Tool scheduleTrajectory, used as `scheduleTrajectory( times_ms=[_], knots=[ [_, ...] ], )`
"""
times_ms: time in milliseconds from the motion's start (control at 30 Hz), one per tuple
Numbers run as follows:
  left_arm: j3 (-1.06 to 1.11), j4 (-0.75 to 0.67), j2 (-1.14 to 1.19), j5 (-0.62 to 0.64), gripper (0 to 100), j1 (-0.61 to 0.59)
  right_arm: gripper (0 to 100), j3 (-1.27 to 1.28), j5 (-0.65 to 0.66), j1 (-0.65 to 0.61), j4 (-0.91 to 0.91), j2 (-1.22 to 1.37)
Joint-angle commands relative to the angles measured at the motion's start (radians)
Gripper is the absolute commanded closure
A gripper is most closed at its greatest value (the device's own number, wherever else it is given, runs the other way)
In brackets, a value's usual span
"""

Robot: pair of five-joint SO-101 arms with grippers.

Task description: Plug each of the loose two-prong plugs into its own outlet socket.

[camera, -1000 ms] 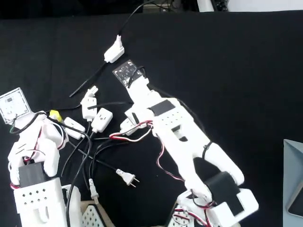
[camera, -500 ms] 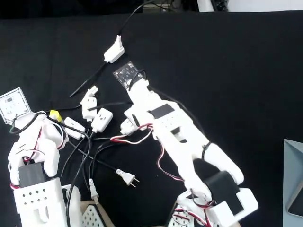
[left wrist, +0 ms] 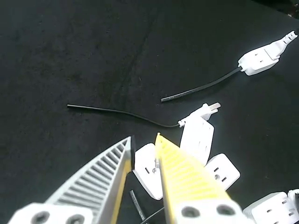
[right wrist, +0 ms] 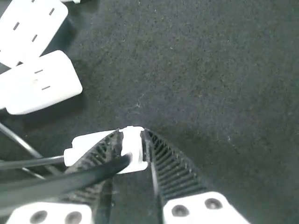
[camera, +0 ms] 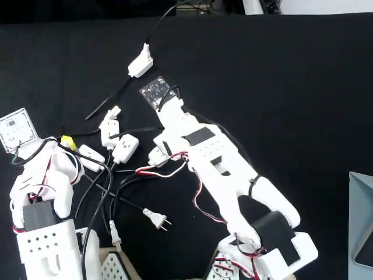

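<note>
My right gripper [right wrist: 132,148] is shut on a small white block [right wrist: 133,140] with a black cable; in the high view this white block [camera: 156,155] sits mid-table under the right arm. Two white outlet sockets [right wrist: 39,84] [right wrist: 29,17] lie just beyond it. My left gripper [left wrist: 143,140] hovers at the left with a narrow gap between its fingers, over a white socket [left wrist: 147,173] and holding nothing. A white plug [left wrist: 206,111] with bare prongs rests by another socket [left wrist: 198,139]. Two loose two-prong plugs [camera: 156,219] [camera: 115,234] lie near the front.
A further socket [camera: 140,63] on a black cable lies toward the back. Tangled black cables [camera: 102,186] cross the space between the arms. A grey tray [camera: 361,221] stands at the right edge. The black table [camera: 291,87] stretches off to the right.
</note>
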Motion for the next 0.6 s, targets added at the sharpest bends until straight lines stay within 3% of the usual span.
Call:
scheduleTrajectory(
  times_ms=[0,567],
  knots=[
    [-0.007,-0.020,-0.012,0.008,90,-0.005,98.6,-0.030,0.000,-0.014,0.034,-0.010],
    [-0.008,-0.021,-0.012,0.005,90,-0.005,98.6,0.022,0.000,-0.055,0.035,-0.038]
  ],
)
